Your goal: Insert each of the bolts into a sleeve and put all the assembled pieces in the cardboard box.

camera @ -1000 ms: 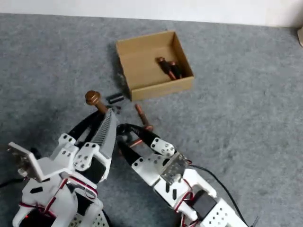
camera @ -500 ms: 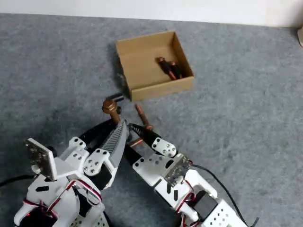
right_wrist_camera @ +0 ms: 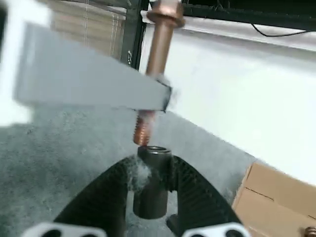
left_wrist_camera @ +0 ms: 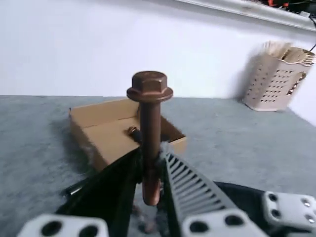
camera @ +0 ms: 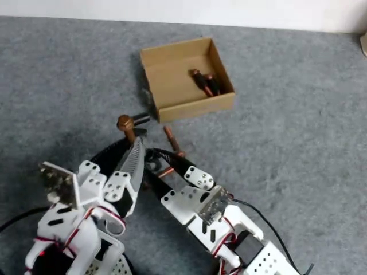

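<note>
Ideally the left claw (left_wrist_camera: pixel 149 170), pinching the coppery hex-head bolt (left_wrist_camera: pixel 149 123), lowers it plumb into the dark tubular sleeve (right_wrist_camera: pixel 150 195) the right claw (right_wrist_camera: pixel 151 170) pinches

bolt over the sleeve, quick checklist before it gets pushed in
1. Left gripper clamped on the bolt: ok.
2. Right gripper clamped on the sleeve, open end up: ok.
3. Tip of the bolt just above the sleeve's mouth, not in: ok.
4. Tip centred on the mouth: cannot tell; it looks slightly off in the right wrist view.
5. Cardboard box open, room inside: ok.
</note>
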Controlling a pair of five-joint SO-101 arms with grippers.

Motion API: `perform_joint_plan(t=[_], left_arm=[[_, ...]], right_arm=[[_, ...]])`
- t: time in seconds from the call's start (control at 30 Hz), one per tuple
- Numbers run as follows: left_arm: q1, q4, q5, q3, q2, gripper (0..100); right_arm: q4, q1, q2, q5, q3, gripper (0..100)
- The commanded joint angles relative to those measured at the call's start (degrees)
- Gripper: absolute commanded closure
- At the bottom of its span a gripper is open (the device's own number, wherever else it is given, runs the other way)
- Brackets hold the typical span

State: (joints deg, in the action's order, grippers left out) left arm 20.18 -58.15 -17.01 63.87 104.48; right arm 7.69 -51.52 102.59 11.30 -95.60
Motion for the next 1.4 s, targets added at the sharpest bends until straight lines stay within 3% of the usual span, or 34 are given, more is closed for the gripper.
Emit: perform_joint_plan(t=[0.0,0.3,0.7,1.0,1.37], left_arm=[[-0.6,4.0,0.3,0.7,0.7,99],[6.3,7.6,0.3,-5.7,0.7,99],[6.1,-2.6,0.3,-6.2,0.7,99],[6.1,-2.7,-2.3,1.0,0.7,99],[6.1,-3.1,-3.3,1.0,0.7,99]], right_arm=[[-1.6,-0.5,1.2,0.8,-0.4,99.5],[-1.6,-1.5,0.7,0.8,-0.5,99.5],[-1.6,-1.5,1.2,0.8,-0.5,99.5],[-1.6,-1.4,1.2,0.8,-0.5,99.5],[-1.7,0.4,1.3,0.7,-0.4,99.5]])
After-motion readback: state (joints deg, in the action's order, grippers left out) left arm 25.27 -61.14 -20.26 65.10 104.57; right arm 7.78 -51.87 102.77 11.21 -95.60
